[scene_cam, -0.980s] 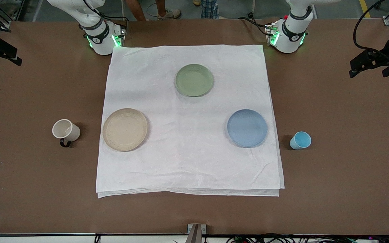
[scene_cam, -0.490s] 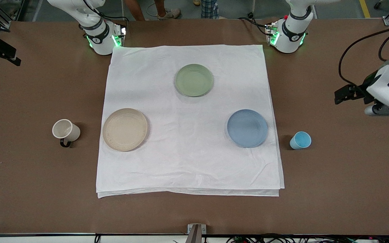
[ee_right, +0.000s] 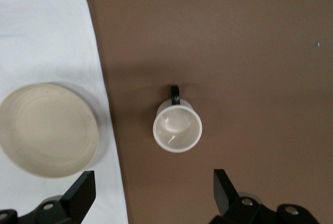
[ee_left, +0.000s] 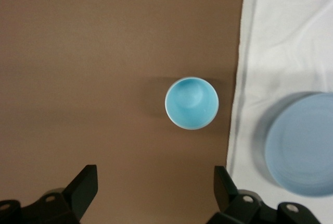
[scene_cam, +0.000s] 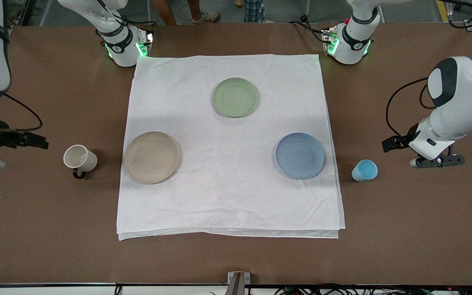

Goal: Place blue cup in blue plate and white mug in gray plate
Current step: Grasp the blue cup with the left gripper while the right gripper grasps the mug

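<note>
- Nothing of the task is done as things lie now: both vessels stand on the bare brown surface (scene_cam: 236, 258), off the white cloth (scene_cam: 230, 147), and both target plates carry nothing.
- The blue cup (scene_cam: 364, 170) stands upright just off the cloth's edge at the left arm's end of the surface, beside the blue plate (scene_cam: 300, 155) but apart from it, with a strip of cloth and bare surface between them.
- The white mug (scene_cam: 80, 158) stands upright near the right arm's end of the surface, close to the cloth's edge, its black handle turned toward the front edge. The gray plate (scene_cam: 151, 157) lies beside it on the cloth, not touching.
- A pale green plate (scene_cam: 235, 97) lies on the cloth toward the edge where the bases stand; it has no part in the task.
- The left hand (ee_left: 155, 190) hangs over the bare surface at the left arm's end, close to the blue cup; its fingers are spread wide and grip nothing, and in the left wrist view the cup sits a little ahead of the gap between them.
- The right hand (ee_right: 154, 195) hangs over the bare surface at the right arm's end, close to the mug, fingers likewise wide apart and empty.
- Left to do, by my judgement: all of it. Each hand must come down around its vessel, close, lift, carry it over the cloth's edge and set it on the matching plate.
</note>
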{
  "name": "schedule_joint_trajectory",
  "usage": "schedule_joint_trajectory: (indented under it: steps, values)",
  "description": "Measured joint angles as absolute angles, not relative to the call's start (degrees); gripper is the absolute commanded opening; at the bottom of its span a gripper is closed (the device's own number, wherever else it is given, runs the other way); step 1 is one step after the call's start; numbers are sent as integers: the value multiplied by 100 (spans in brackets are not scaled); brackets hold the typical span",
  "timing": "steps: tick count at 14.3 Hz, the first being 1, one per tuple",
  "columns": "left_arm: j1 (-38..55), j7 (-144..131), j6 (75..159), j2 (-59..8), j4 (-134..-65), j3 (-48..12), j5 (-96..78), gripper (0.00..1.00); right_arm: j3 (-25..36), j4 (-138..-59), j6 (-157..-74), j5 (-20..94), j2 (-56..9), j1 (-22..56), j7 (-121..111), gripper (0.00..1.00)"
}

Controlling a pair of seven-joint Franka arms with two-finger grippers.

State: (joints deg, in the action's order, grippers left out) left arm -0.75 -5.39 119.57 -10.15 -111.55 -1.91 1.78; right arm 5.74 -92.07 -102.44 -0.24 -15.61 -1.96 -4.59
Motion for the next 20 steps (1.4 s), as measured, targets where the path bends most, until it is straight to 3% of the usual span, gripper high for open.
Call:
schedule_joint_trajectory:
  steps: [4, 8, 9, 11, 13, 14, 15, 18, 20]
  values:
    - [-136, -552, 13056, -1697, -11416, -192, 178, 75, 589, -9814, -12033, -26, -2350, -379, -468, 99]
    - [-134, -636, 13596, -2262, -11440, -193, 178, 64, 590, -10188, -12781, 183, -2971, -515, -469, 82]
    - [-134, -650, 13651, -2369, -11440, -195, 178, 52, 586, -10304, -12925, 232, -3035, -514, -472, 75]
    - [-132, -658, 13710, -2524, -11440, -200, 178, 16, 567, -10527, -13115, 246, -3059, -509, -494, 61]
    - [-131, -658, 13720, -2583, -11439, -208, 178, 0, 565, -10625, -13134, 254, -3055, -511, -570, 51]
    - [-130, -659, 13720, -2583, -11436, -212, 178, 0, 565, -10650, -13130, 266, -3055, -511, -595, 50]
    - [-127, -659, 13720, -2577, -11421, -218, 178, 0, 565, -10671, -13127, 292, -3053, -512, -605, 42]
    - [-106, -667, 13614, -2384, -11358, -278, 171, 0, 564, -10745, -13101, 373, -3030, -511, -626, 1]
    - [-108, -907, 13232, -2068, -11293, -439, 169, 0, 561, -10747, -13042, 457, -3009, -510, -631, 0]
